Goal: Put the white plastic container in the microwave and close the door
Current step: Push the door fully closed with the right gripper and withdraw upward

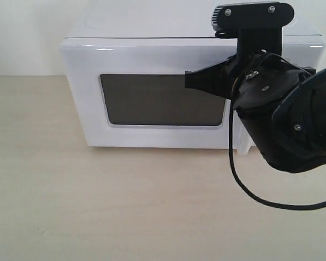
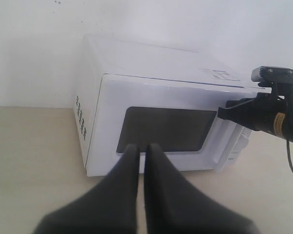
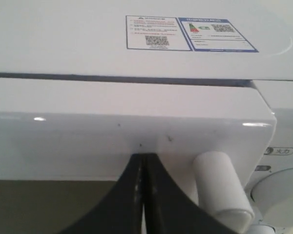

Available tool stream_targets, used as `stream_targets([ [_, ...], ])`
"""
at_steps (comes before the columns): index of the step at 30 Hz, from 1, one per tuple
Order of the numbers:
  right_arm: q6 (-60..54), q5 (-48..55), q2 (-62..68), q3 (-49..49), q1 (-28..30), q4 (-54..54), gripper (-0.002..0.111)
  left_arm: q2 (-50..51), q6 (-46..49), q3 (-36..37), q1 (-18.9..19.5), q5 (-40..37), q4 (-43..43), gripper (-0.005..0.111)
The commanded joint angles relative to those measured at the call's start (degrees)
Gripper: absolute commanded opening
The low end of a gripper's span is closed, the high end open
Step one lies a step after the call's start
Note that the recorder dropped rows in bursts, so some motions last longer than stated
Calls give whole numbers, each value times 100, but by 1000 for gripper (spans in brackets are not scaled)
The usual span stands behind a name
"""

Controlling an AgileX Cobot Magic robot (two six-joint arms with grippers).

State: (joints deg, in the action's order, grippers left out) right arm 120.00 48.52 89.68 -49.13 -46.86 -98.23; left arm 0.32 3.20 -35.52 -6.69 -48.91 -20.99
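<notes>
Exterior view: door (image 1: 157, 100) looks shut or nearly so on microwave (image 1: 152, 27). Right gripper (image 1: 188, 80), jaws together, has its tips at the door's 2 o'clock corner. No white plastic container in sight, probably inside. At most a final push seems left. Right wrist view shows handle (image 3: 219, 190). Left wrist view shows left gripper (image 2: 141, 148) closed, empty, standing off.

The white microwave (image 1: 87, 60) stands on a pale wooden table (image 1: 98, 206), its door (image 1: 85, 103) slightly ajar and the dark window (image 1: 157, 100) facing the camera. From 3 o'clock a black arm reaches in; the right gripper (image 1: 188, 80), its fingers together in one wedge, points toward 9 o'clock across the window's upper corner. A black cable (image 1: 231, 163) hangs toward 6 o'clock over the white handle (image 1: 244, 145).
</notes>
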Motion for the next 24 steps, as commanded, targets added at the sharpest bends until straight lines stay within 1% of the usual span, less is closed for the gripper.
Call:
stream_targets([
  [1, -40, 68, 104, -130, 173, -172, 0, -32, 34, 42, 23, 65, -63, 4],
  [3, -40, 203, 104, -130, 173, -172, 0, -32, 34, 42, 23, 65, -63, 4],
  [7, -157, 126, 28, -130, 173, -172, 0, -32, 34, 42, 23, 79, -63, 4],
  [9, -252, 42, -168, -130, 173, 51, 0, -32, 34, 42, 23, 67, -63, 4],
  [12, -1544, -75, -845, -130, -83, 487, 0, -32, 34, 42, 23, 67, -63, 4],
  [13, -2397, -75, -1153, -130, -263, 741, 0, -32, 34, 42, 23, 67, -63, 4],
  [16, -3594, -172, -1781, -130, -681, 1598, 0, -32, 34, 42, 23, 67, -63, 4],
  [17, -4003, -392, -2082, -130, -873, 2017, 0, -32, 34, 42, 23, 79, -63, 4],
  [18, -4157, -633, -2231, -118, -975, 2228, 0, -32, 34, 42, 23, 79, -63, 4],
  [19, -4410, -1361, -2525, -39, -1161, 2547, 0, -32, 34, 42, 23, 79, -63, 4],
  [21, -4528, -2040, -2842, 99, -1375, 2739, 0, -32, 34, 42, 23, 79, -63, 4],
  [24, -4567, -2411, -3247, 276, -1688, 2987, 0, -32, 34, 42, 23, 79, -63, 4],
])
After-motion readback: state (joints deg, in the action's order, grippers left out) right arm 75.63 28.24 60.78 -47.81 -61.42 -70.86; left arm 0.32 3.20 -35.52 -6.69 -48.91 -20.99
